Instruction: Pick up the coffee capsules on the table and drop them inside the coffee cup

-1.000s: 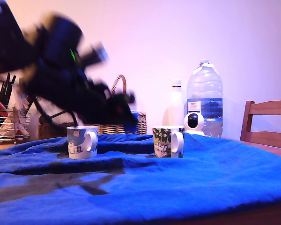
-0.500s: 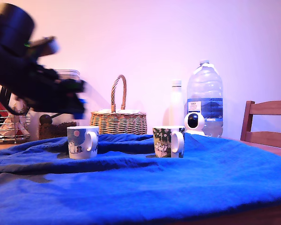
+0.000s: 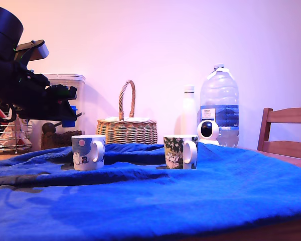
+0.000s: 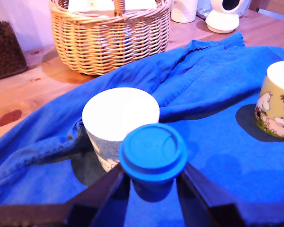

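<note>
My gripper [image 4: 152, 182] is shut on a dark blue coffee capsule [image 4: 153, 152], whose flanged round face points at the wrist camera. Just beyond the capsule stands a white-rimmed coffee cup [image 4: 120, 112] on the blue cloth. The exterior view shows the arm at the left, with the gripper [image 3: 71, 116] and the blue capsule [image 3: 72, 109] hanging above and slightly left of the left cup [image 3: 88, 151]. A second, patterned cup [image 3: 180, 151] stands to its right, and it appears again in the wrist view [image 4: 277, 106].
A wicker basket [image 3: 127, 128] stands behind the cups, with a clear container [image 3: 60, 113] of dark contents and a wire rack [image 3: 7, 133] to its left. A white bottle [image 3: 189, 110], a water jug [image 3: 219, 105], a small camera [image 3: 208, 131] and a wooden chair [image 3: 286, 133] are at the right.
The arm has swung from between the two cups towards the exterior view's left and a little upward. It now stands sharp and still near the left cup.
</note>
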`<state>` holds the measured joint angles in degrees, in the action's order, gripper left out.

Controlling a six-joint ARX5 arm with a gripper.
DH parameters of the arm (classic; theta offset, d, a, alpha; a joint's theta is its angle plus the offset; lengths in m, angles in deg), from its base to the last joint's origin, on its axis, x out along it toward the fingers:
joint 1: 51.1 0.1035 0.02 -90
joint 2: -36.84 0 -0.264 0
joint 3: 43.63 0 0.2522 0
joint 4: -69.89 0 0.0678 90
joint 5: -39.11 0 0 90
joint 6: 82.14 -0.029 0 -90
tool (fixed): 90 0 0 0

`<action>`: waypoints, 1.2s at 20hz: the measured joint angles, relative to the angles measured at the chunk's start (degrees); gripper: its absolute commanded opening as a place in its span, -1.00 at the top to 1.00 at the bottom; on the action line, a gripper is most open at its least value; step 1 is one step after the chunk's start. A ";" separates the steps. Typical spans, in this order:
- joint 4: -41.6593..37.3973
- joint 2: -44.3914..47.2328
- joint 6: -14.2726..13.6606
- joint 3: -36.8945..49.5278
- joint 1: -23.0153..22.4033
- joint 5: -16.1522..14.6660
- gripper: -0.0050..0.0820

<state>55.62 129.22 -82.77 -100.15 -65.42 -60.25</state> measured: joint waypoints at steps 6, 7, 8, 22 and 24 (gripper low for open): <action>-0.04 0.00 0.00 0.00 0.98 -0.02 0.55; -0.11 0.00 0.00 0.00 1.03 -0.02 0.55; -0.22 0.00 0.00 0.00 1.09 -0.02 0.55; 7.04 3.39 0.00 -16.37 1.64 -3.65 0.55; 10.60 5.88 -0.02 -20.00 1.68 -3.76 0.55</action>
<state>66.22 135.10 -82.79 -120.15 -63.74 -64.01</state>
